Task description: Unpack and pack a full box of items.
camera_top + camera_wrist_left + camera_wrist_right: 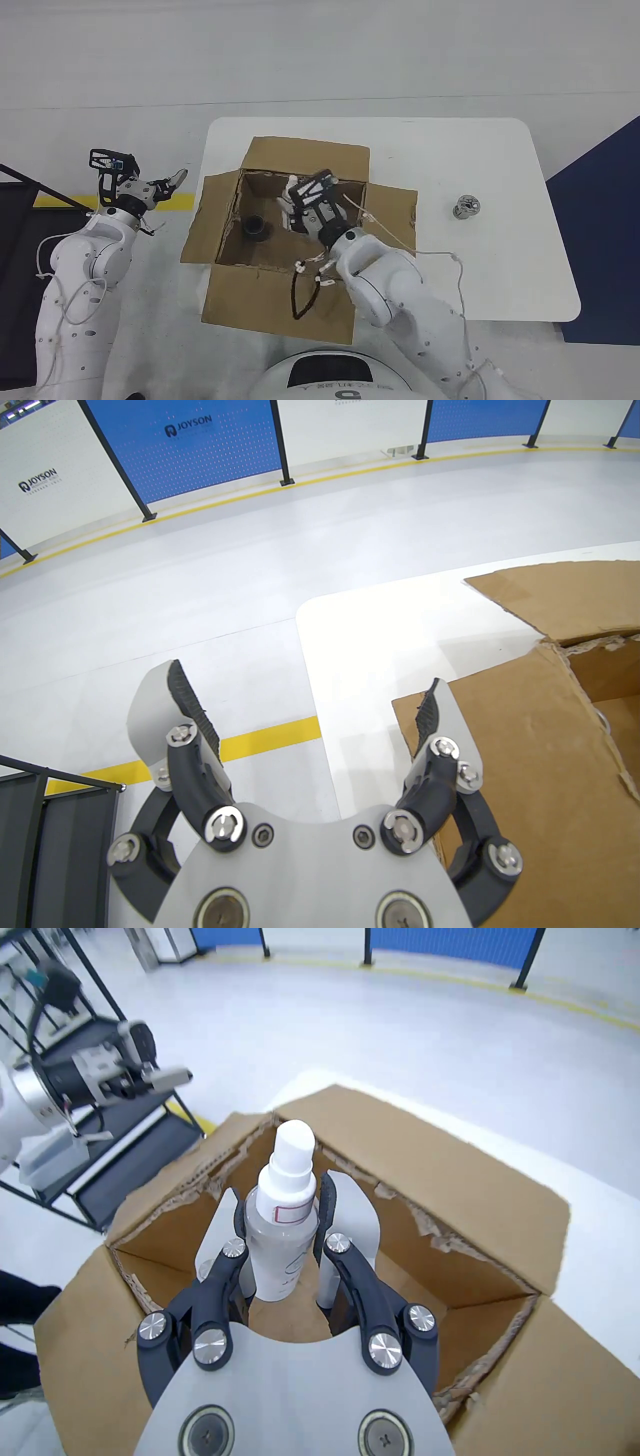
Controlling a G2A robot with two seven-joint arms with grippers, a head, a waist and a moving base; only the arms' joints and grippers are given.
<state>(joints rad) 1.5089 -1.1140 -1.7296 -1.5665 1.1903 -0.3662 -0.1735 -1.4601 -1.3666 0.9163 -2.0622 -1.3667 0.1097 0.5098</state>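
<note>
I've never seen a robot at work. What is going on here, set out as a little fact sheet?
Box: open cardboard box, flaps spread, on the white table
Right gripper: shut on a white spray bottle, at the box's opening
Left gripper: open, empty, beside the box at the table's edge
Also in box: a dark round object
Beside box: a small metal object on the table

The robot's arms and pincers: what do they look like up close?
The left arm and right arm wear smooth white rounded shells. Thin black and white cables run loose along the right one. The left pincer and right pincer match: a silver base plate, black curved links with shiny screws, and two silver fingers lined with black ribbed pads.
</note>
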